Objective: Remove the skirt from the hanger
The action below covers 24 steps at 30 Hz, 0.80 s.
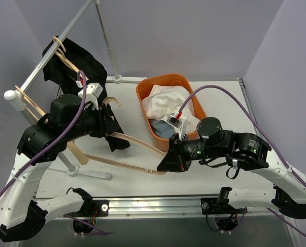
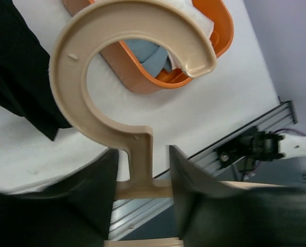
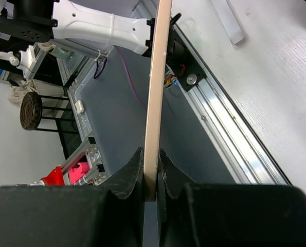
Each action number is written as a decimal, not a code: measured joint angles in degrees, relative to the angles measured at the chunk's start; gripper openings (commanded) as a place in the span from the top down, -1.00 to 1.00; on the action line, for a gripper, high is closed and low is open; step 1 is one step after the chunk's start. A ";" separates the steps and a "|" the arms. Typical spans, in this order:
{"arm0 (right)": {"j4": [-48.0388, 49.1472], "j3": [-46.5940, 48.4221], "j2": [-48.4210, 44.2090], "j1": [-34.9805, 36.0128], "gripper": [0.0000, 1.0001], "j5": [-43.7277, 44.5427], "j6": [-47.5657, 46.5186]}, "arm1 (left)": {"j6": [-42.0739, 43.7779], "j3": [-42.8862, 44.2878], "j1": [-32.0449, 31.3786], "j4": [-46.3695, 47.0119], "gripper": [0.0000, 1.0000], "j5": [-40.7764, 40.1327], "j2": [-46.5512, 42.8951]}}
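well, your left gripper (image 2: 142, 159) is opening around the hanger (image 2: 68, 82) neck, the right gripper (image 3: 150, 159) pinches its bar. the black skirt (image 1: 118, 142) droops (soft, light) toward the table's (image 1: 230, 103) left edge; take a loose fold, not the stiff frame.

1. My joints are round black housings (image 1: 65, 110); my lower links are smooth white shells (image 1: 20, 177).
2. A purple cable (image 1: 230, 92) runs along each arm.
3. A small green light (image 1: 197, 153) glows on my right wrist.
4. My left claw (image 2: 142, 154) and right claw (image 3: 150, 154) have matte black, tapered fingers (image 3: 128, 175).
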 measured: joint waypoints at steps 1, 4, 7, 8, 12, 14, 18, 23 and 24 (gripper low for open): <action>0.04 0.00 -0.13 0.33 1.00 0.48 -0.09 | -0.11 0.04 0.00 0.04 -0.41 0.24 -0.04; -0.35 0.09 -0.61 0.76 1.00 2.16 -0.66 | -0.57 0.04 0.00 0.15 -0.88 0.42 -0.87; -1.79 1.03 -0.85 0.85 1.00 4.11 -1.73 | -1.05 0.04 0.00 0.35 -0.88 0.37 -2.45; -2.29 1.22 -1.01 0.87 1.00 4.70 -2.01 | -1.07 0.04 0.00 0.33 -0.88 0.37 -2.84; -4.63 1.99 -2.03 0.87 1.00 7.78 -2.89 | -1.25 1.36 0.00 0.04 -0.88 0.37 -3.65; -6.01 2.27 -2.71 0.87 1.00 9.38 -3.13 | -1.60 2.10 0.00 0.04 -0.88 0.42 -3.65; -9.68 4.09 -3.23 0.87 1.00 12.66 -4.09 | -2.60 2.27 0.00 0.11 -0.88 1.25 -4.00; -13.94 9.53 -2.23 0.87 1.00 16.35 -5.81 | -4.98 -4.55 0.00 1.55 -0.96 4.13 -7.67; -14.60 11.19 -1.70 0.87 1.00 17.00 -6.21 | -5.46 -6.99 0.00 1.68 -0.98 4.94 -8.72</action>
